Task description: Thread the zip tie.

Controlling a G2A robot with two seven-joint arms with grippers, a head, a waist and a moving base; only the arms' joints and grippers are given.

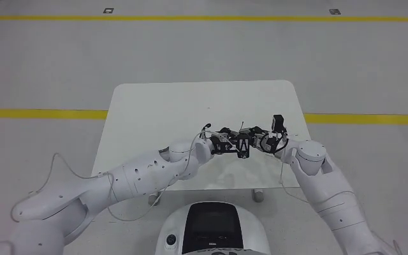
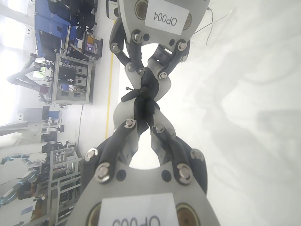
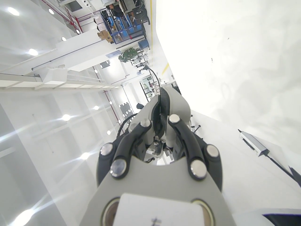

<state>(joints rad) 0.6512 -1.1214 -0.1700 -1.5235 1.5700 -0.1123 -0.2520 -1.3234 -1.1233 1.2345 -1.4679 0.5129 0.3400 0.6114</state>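
Observation:
Both grippers meet tip to tip above the near middle of the white table [image 1: 191,102]. In the left wrist view my left gripper [image 2: 147,110] is shut on the black zip tie [image 2: 135,93], and the right gripper [image 2: 147,82] faces it, shut on the same tie from the opposite side. The tie's dark band is bunched between the two sets of pads, with a small end poking out sideways. In the right wrist view my right gripper [image 3: 163,101] is shut, and the thin zip tie strap [image 3: 156,78] curves away from its tips. From above, the left gripper [image 1: 227,141] and right gripper [image 1: 259,141] nearly touch.
The table's far half is bare white surface, and its near edge [image 1: 210,189] lies just under the arms. Grey floor with yellow lines [image 1: 51,114] surrounds the table.

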